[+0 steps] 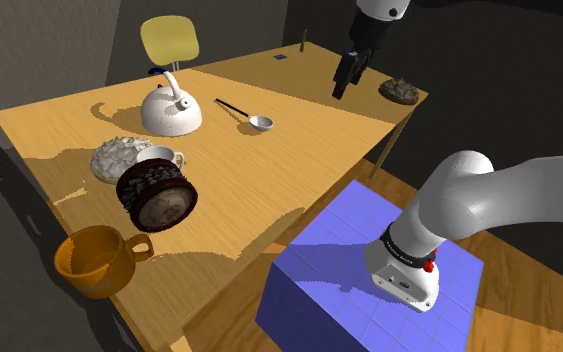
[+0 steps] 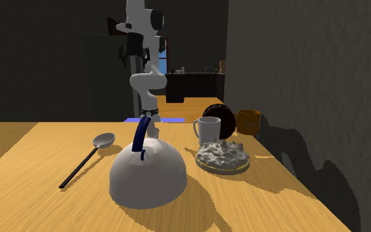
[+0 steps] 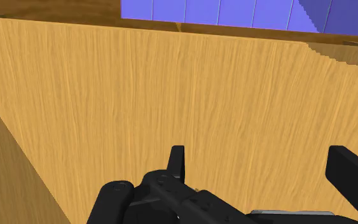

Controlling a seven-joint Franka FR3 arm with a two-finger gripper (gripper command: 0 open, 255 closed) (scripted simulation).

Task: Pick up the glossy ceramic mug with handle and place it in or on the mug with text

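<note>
Shoulder view: orange-brown mug (image 1: 97, 262), glossy, judged to be the receiving item, is sited near the table (image 1: 299, 150) edge at this view's lower left, well apart from the gripper (image 1: 342, 88), which hangs above the far side. It is set upright, mouth up, long axis vertical, handle pointed toward this view's right. White mug (image 1: 158, 157), judged to be the item to be lifted, is stood upright just beside a dark ribbed drum (image 1: 157, 192). Handling is judged as follows: rigid, fairly light, brittle if knocked, glaze likely slippery. A hold is best taken across the rim wall on the side away from the handle, or on the handle itself. Second exterior view: orange-brown mug is seen upright toward the far right, behind the drum and the white mug; which way its handle points cannot be made out. Wrist view: black fingers (image 3: 177, 162) are held wide apart with nothing between them; bare table top is seen beneath, blue stand (image 3: 234, 13) beyond its edge.
</note>
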